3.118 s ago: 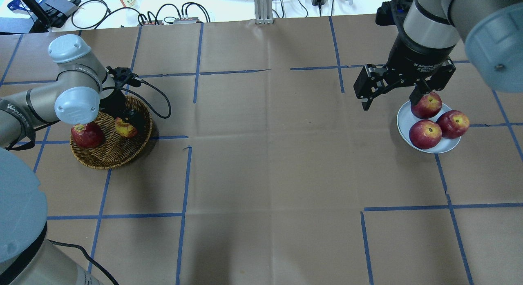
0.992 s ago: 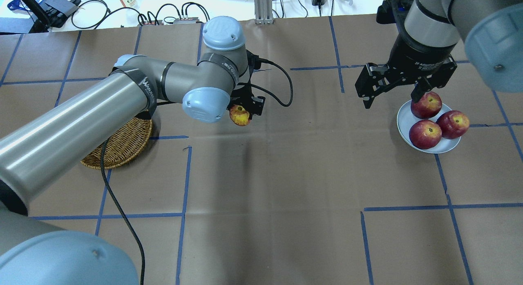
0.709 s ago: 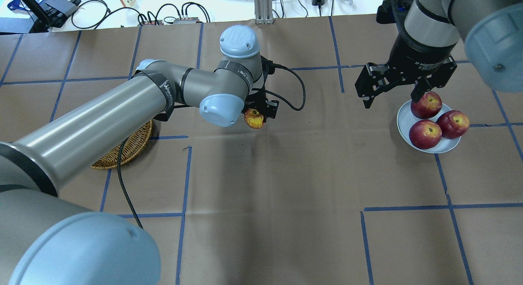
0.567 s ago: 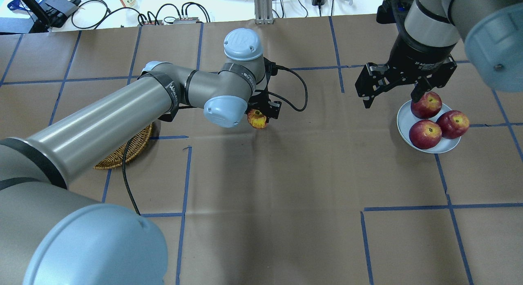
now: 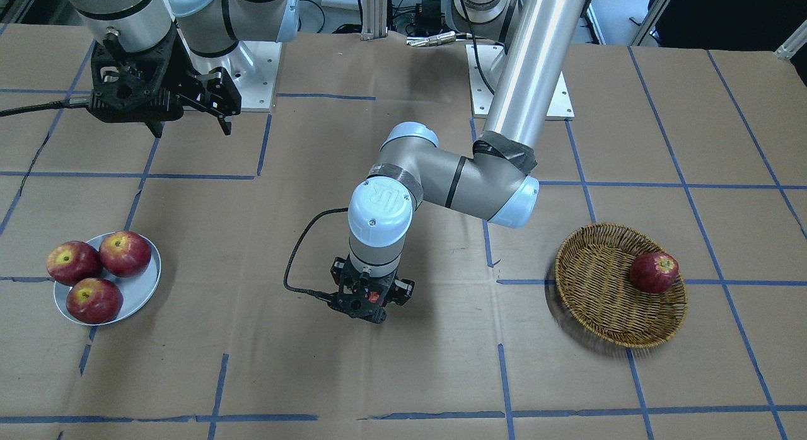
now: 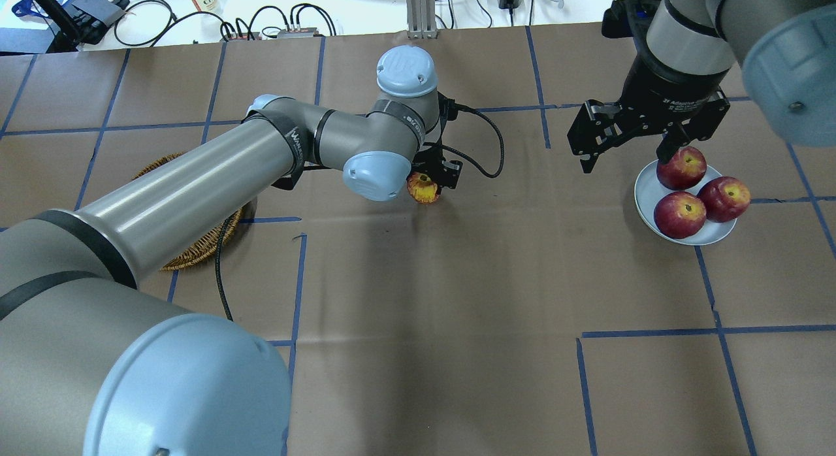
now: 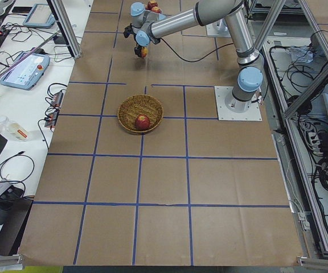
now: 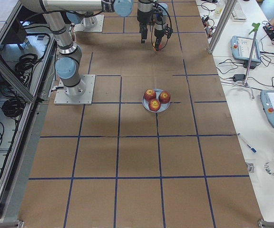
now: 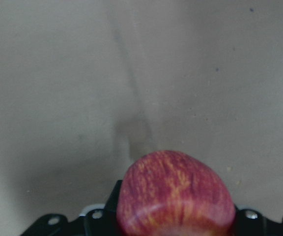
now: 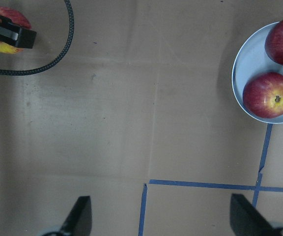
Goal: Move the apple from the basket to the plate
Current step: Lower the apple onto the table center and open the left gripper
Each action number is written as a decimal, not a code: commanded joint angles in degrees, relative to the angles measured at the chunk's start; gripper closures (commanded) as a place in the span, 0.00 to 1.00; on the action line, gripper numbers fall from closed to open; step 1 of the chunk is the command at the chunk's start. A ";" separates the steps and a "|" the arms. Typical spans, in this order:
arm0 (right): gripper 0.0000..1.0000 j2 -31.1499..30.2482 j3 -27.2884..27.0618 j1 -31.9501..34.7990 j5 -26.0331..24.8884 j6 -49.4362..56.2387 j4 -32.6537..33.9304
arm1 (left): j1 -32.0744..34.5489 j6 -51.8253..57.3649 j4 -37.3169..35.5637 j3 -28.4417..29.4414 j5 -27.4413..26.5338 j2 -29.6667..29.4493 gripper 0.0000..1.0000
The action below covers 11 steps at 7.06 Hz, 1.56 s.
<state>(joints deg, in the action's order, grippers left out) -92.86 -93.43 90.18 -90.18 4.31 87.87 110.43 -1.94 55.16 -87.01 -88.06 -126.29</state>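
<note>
My left gripper (image 6: 432,183) is shut on the streaked red-and-yellow apple (image 6: 423,188) and holds it above the table's middle, between basket and plate. The apple fills the bottom of the left wrist view (image 9: 176,194) and shows at the top left of the right wrist view (image 10: 6,30). The wicker basket (image 5: 592,323) lies at the left, partly hidden under my left arm in the overhead view (image 6: 196,247). The grey-blue plate (image 6: 646,195) lies at the right. My right gripper (image 6: 626,159) is open and empty, high above the table, to the left of the plate.
A darker red apple (image 5: 654,272) lies in the basket. Three dark red apples (image 6: 679,214) crowd the plate. The left wrist cable (image 6: 486,142) loops beside the held apple. Blue tape lines cross the brown paper.
My left arm has lifted the streaked apple out of the basket and carried it to the right, toward the table's middle. The right arm has stayed in place, open.
</note>
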 commanded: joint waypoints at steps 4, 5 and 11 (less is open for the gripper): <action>0.00 -0.04 0.00 0.00 0.09 0.00 0.02 | 0.14 0.01 0.13 -1.05 -0.10 -0.19 0.32; 0.00 -0.12 0.00 0.09 0.01 0.00 0.02 | 0.14 -0.43 0.30 -1.06 -0.19 -0.19 0.26; 0.00 -0.04 0.00 0.09 0.09 0.00 0.02 | -2.30 -1.40 14.04 1.40 -2.80 12.50 0.01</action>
<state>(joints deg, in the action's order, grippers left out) -92.94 -93.43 90.27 -90.05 4.31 87.88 109.73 -3.72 62.96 -86.15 -88.84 -119.49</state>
